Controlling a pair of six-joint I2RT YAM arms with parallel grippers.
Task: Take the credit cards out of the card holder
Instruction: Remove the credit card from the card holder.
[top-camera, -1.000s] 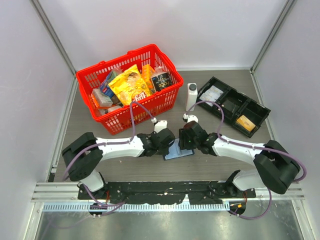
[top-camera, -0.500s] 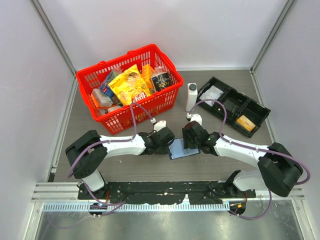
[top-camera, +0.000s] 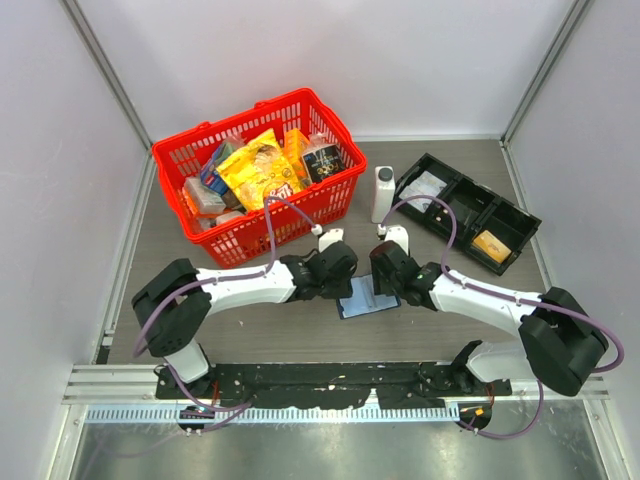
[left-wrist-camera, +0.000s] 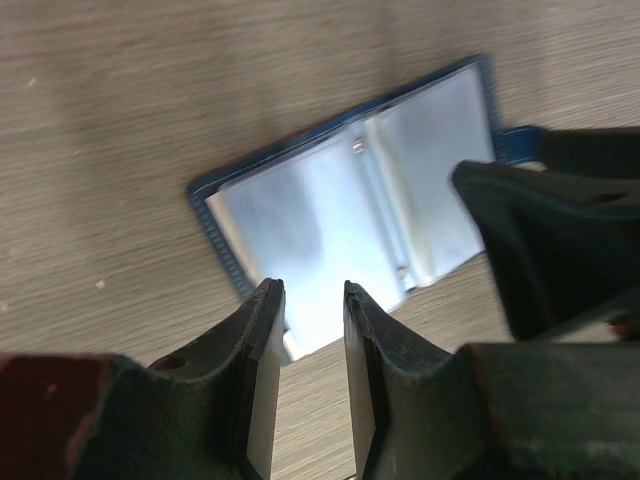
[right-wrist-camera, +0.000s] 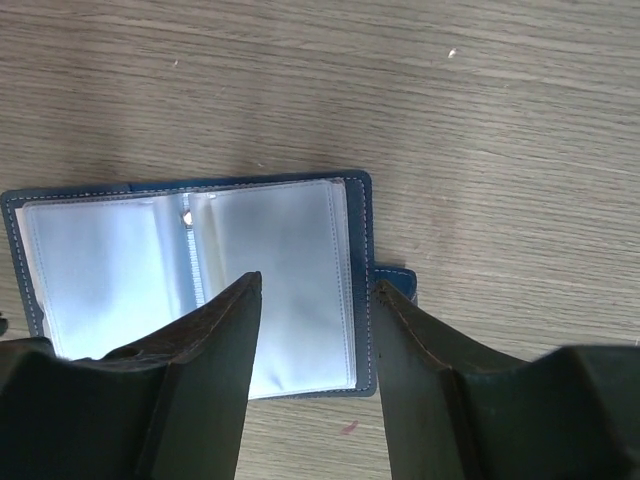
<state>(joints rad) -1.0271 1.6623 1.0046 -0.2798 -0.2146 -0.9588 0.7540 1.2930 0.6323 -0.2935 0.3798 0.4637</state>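
Here, card holder (top-camera: 362, 300) open flat; print unreadable on yellow packet (top-camera: 258, 172).

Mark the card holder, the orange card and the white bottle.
card holder (top-camera: 362, 301): top view, on its open clear sleeve.
orange card (top-camera: 491, 246): top view, middle of its face.
white bottle (top-camera: 383, 195): top view, body below the cap.

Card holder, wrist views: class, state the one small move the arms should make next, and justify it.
Probably lower the right gripper, jaws open, to pinch the right-hand sleeve at its outer edge and turn it. The card holder lies open and flat, and the clear sleeves on show hold no visible card, so any remaining card would sit underneath.
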